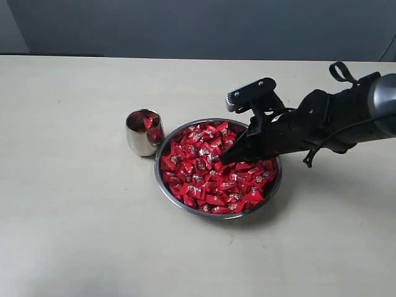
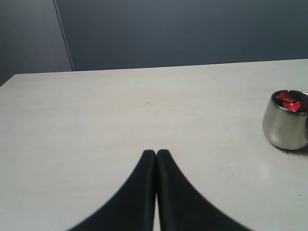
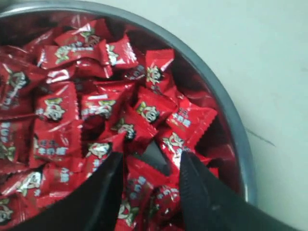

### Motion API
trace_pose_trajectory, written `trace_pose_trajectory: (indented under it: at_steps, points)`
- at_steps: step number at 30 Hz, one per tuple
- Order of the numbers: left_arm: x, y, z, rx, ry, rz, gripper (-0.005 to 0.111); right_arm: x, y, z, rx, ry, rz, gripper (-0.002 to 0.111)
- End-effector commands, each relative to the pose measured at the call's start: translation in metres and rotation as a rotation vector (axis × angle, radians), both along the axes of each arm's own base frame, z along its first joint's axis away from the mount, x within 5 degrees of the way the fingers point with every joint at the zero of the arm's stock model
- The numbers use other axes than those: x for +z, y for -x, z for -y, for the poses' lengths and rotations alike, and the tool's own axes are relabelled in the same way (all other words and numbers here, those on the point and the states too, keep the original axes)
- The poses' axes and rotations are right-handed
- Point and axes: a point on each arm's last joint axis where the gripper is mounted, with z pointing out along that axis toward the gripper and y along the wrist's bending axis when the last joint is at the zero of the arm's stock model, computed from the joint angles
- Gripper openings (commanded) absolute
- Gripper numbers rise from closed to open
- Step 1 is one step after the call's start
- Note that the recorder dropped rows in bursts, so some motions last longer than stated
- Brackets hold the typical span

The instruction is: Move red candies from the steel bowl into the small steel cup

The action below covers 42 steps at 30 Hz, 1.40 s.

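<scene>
right pincer (image 3: pixel 151 155) is partly open in the red candies (image 3: pixel 57 108), inside the steel bowl (image 3: pixel 217 89); just one wrapper should be straddled squarely before it's closed

In the exterior view the right arm (image 1: pixel 334 120) is running out of the frame at 3 o'clock and is covering the rim of the steel bowl (image 1: pixel 213 216) at about 2 o'clock. The right gripper (image 1: pixel 224 158), seen side-on among the red candies (image 1: pixel 201 182), is hiding its own gap. The small steel cup (image 1: pixel 141 139), at the bowl's 10 o'clock, is hiding most of its contents behind its wall. In the left wrist view the frame's edge is cutting off part of the cup, and the left gripper (image 2: pixel 155 153) is blurring toward its roots. In the right wrist view only part of the bowl is fitting in, and the wrapper print is showing a little soft.
</scene>
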Motion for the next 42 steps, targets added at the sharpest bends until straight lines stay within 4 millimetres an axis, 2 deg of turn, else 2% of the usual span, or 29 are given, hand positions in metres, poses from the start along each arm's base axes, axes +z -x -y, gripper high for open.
trace_pose_trajectory:
  at_steps: [1,13,18,23,30,42]
  points:
    - [-0.001,0.000,0.000,0.001,0.004,0.003,0.000,0.002,-0.003,0.001,0.000,-0.005,-0.014,0.038]
    - [-0.001,0.000,0.000,0.001,0.004,0.003,0.000,-0.001,-0.002,-0.004,0.012,-0.016,-0.081,0.037]
    - [-0.001,0.000,0.000,0.001,0.004,0.003,0.000,-0.005,-0.003,-0.005,0.011,-0.015,-0.094,0.032]
    - [-0.001,0.000,0.000,0.001,0.004,0.003,0.000,-0.008,-0.005,-0.009,0.005,-0.029,-0.125,0.032]
    - [-0.001,0.000,0.000,0.001,0.004,0.003,0.000,-0.005,0.005,-0.026,0.069,-0.025,-0.103,0.032]
    - [-0.001,0.000,0.000,0.001,0.004,0.003,0.000,-0.008,0.005,-0.026,0.069,-0.020,-0.105,0.031]
